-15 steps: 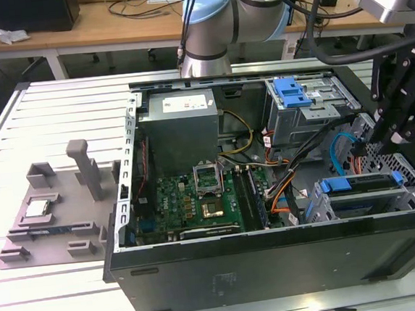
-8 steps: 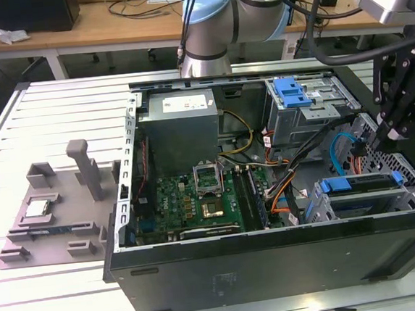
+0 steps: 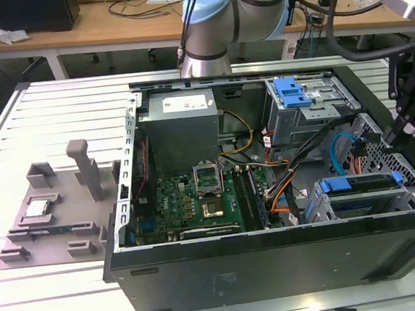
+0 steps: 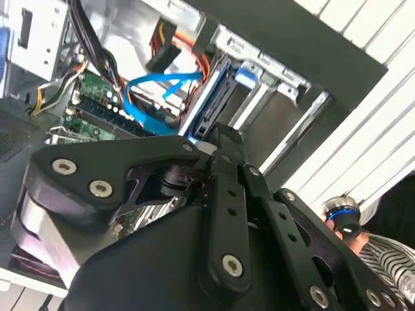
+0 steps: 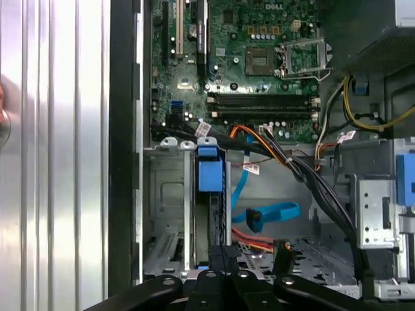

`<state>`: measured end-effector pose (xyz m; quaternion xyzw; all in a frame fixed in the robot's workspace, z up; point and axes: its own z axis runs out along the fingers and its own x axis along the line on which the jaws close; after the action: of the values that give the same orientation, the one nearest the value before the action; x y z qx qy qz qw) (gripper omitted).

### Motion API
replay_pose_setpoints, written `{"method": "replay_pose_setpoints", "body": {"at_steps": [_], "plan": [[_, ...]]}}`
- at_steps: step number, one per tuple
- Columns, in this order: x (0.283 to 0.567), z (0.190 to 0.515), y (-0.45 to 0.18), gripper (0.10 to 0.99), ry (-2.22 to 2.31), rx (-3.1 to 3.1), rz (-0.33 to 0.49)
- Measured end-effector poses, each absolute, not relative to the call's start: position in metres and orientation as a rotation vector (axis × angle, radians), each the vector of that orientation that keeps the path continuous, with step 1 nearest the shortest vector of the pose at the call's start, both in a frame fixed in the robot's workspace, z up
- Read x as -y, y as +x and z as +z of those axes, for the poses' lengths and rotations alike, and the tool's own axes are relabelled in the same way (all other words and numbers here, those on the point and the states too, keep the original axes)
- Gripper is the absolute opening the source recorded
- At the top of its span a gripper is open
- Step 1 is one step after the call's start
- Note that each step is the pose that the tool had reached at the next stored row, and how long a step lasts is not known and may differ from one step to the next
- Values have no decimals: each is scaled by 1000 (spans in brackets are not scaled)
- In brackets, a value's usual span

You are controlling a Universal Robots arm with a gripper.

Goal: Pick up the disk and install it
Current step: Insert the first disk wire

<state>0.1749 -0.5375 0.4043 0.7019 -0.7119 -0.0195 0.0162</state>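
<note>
Disk (image 3: 359, 184) seated on edge in the case's lower bay (image 3: 329, 210), gripper (image 5: 227, 256) just behind it, jaw state unclear; install step, seating likely needs confirming.

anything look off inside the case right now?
One thing: a blue flat cable lies loose across the case floor beside the disk in its bay, its connector end free. The CPU socket on the motherboard stands open and empty. Nothing looks damaged.

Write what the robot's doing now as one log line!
gripper: above drive cage, exterior view's right | disk: seated on edge in cage | case: open
</note>
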Motion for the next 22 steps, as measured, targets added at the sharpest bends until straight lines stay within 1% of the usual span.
{"method": "replay_pose_setpoints", "body": {"at_steps": [2, 10, 17, 22], "plan": [[531, 402, 189, 106, 2182, 2213, -62], [524, 388, 198, 106, 2182, 2213, -62], [495, 376, 193, 106, 2182, 2213, -62], [491, 373, 191, 106, 2182, 2212, -62]]}}
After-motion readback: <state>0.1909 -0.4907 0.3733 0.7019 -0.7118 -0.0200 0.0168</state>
